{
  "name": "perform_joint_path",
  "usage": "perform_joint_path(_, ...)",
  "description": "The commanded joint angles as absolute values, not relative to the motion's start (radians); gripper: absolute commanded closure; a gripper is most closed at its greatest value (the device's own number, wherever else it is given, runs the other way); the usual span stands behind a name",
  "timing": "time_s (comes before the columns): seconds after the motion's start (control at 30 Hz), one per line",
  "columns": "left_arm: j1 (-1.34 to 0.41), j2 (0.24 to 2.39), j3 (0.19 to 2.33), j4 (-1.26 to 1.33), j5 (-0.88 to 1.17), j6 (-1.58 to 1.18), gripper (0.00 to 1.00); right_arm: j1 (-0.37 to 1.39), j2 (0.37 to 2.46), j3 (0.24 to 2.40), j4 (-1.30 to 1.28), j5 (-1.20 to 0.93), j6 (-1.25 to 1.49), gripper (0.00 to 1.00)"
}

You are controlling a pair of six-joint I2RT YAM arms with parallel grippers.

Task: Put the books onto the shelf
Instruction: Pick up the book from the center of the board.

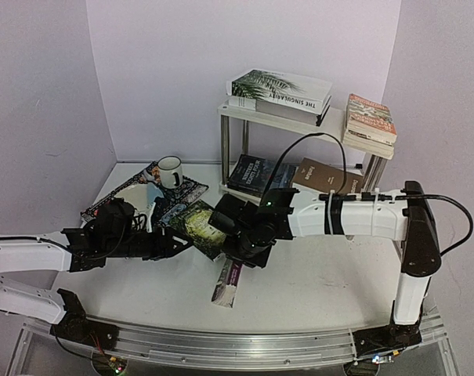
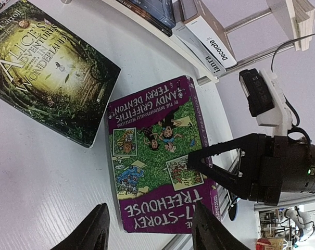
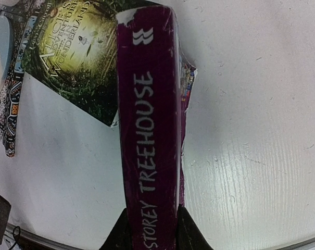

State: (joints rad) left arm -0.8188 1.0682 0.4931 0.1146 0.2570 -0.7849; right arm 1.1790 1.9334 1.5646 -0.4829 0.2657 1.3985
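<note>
Table (image 1: 323,274) white, walls (image 1: 158,78) lilac | left end effector (image 2: 151,214) apart | right end effector (image 3: 152,225) (seemingly) clamps treehouse book (image 3: 147,104)

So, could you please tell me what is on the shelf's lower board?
A dark book and a brown book lie flat there. The right arm covers their near edges, so anything further forward is hidden.

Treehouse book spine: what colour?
Dark magenta with pale lettering, on the purple-covered Treehouse paperback book; the right wrist view shows it best.
</note>
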Motion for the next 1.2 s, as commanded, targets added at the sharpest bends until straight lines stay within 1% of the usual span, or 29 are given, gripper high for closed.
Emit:
perform_joint_path(0.0,-0.816,1.073,0.519,0.151,0.265,-0.781,0.45,1.183,1.848,1.549,-0.538,0.308,1.361,1.0)
perform_joint_path(0.2,-0.816,1.07,0.538,0.15,0.265,-0.781,0.45,1.183,1.774,1.548,-0.512,0.299,1.209,1.0)
perform_joint_path(0.47,-0.816,1.052,0.55,0.145,0.244,-0.79,0.45,1.183,1.538,1.318,-0.235,0.257,1.034,0.98)
perform_joint_path(0.53,-0.816,1.037,0.554,0.14,0.23,-0.794,0.45,1.183,1.485,1.277,-0.207,0.265,1.007,1.0)
perform_joint_path(0.67,-0.816,1.02,0.561,0.134,0.221,-0.807,0.43,1.183,1.418,1.244,-0.193,0.264,0.956,1.0)
perform_joint_path(0.8,-0.816,1.048,0.582,0.129,0.231,-0.828,0.42,1.183,1.388,1.241,-0.193,0.219,0.891,1.0)
perform_joint_path(1.0,-0.816,1.081,0.606,0.126,0.235,-0.86,0.39,1.183,1.433,1.339,-0.29,0.088,0.8,1.0)
perform_joint_path(1.17,-0.816,1.069,0.595,0.119,0.215,-0.887,0.35,1.183,1.447,1.357,-0.313,0.046,0.757,1.0)
